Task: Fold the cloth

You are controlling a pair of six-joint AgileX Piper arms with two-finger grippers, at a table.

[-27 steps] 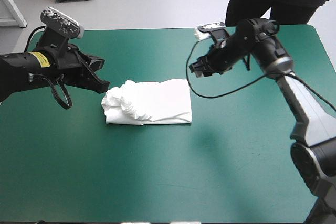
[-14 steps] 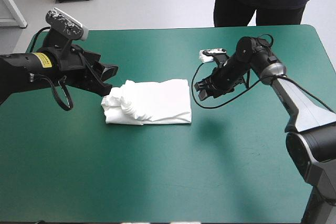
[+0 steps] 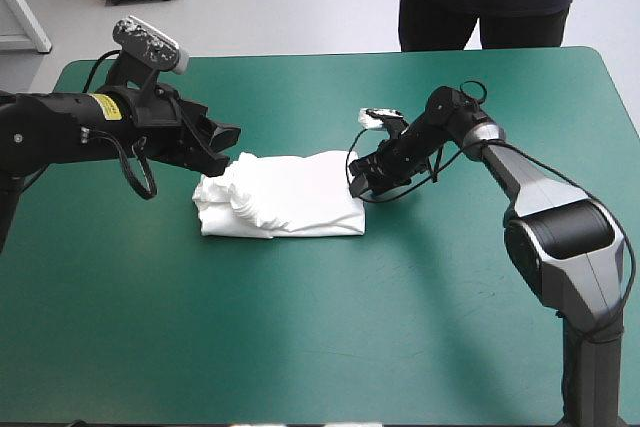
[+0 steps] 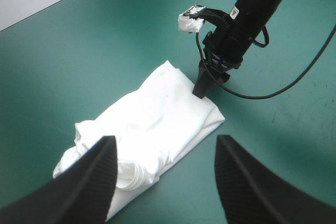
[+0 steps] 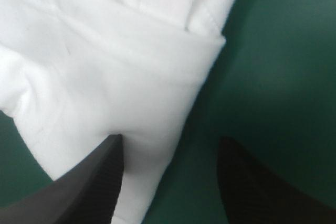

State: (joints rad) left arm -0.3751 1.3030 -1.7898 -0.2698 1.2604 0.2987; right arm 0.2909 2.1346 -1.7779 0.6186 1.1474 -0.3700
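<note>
The white T-shirt [image 3: 285,197] lies as a folded bundle mid-table, its left end crumpled and its right end smooth. My left gripper [image 3: 228,150] hovers open just beyond the crumpled end. In the left wrist view the T-shirt [image 4: 152,119] lies ahead of and partly between the open left gripper [image 4: 165,142]. My right gripper [image 3: 356,184] is down at the bundle's right edge, pointing into it, and is also seen from the left wrist as the right gripper [image 4: 202,88]. In its own view the right gripper [image 5: 169,145] is open, with the T-shirt's folded edge [image 5: 121,93] running between its fingers.
The teal-green cover [image 3: 300,327] spreads broadly on the near side of the bundle and to its left and right. The table's far edge [image 3: 300,55] runs behind both arms.
My left gripper has gone from shut to open and moved right toward the crumpled end. The right arm has dropped and swung left, down to the shirt's right edge.
</note>
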